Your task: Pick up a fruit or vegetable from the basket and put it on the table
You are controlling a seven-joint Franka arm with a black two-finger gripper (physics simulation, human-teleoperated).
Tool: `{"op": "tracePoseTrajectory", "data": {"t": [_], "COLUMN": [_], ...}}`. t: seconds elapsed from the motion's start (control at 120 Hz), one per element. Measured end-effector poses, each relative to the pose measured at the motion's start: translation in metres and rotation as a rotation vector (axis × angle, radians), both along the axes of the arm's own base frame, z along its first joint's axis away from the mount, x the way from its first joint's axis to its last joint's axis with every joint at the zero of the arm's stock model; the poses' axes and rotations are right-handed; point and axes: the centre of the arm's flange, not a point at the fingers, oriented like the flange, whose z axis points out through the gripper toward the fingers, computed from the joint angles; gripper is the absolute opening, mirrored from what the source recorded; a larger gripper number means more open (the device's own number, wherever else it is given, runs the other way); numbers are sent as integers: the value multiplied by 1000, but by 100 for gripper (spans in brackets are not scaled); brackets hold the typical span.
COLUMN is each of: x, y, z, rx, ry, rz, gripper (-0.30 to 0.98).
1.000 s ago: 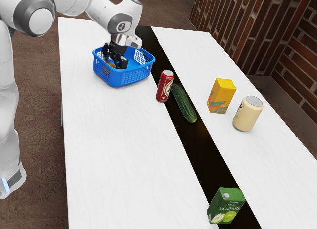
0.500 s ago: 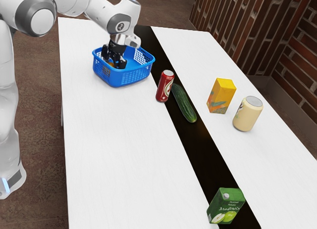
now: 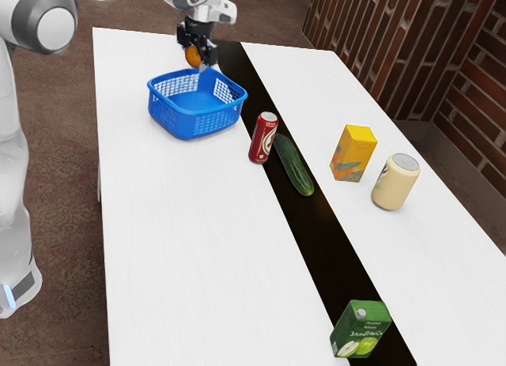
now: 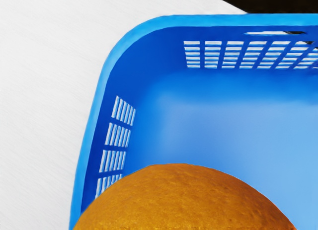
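Blue plastic shows in the exterior view: the basket sits below the pincer, which is closed around an orange. Lifting out looks like the step in hand. In the wrist view, the orange bulges close under the pincer, above the basket. Next, it should travel sideways past the rim, then down to the counter.
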Motion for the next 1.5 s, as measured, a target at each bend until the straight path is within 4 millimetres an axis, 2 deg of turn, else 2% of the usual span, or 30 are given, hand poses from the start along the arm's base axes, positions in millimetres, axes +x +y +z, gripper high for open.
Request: {"op": "tracePoseTrajectory", "data": {"t": [0.05, 0.092, 0.133, 0.2, 0.258, 0.525, 0.675, 0.85, 0.975, 1.108, 1.267, 1.5], "x": [2, 9, 24, 48, 59, 78, 83, 87, 89, 88, 86, 83], "y": [-8, -24, -51, -106, -138, -228, -277, -309, -322, -323, -321, -314], "z": [9, 16, 23, 37, 42, 58, 59, 55, 53, 52, 54, 58], "rx": [-12, -24, -34, -52, -63, -91, -102, -106, -107, -108, -115, -126], "ry": [-12, -22, -33, -55, -57, -52, -24, 1, 13, 17, 13, 6], "rz": [-17, -53, -115, -242, -316, -532, -640, -710, -741, -748, -753, -747], "gripper": [28, 30, 33, 34, 34, 34, 34, 34, 34, 34, 57, 66]}}
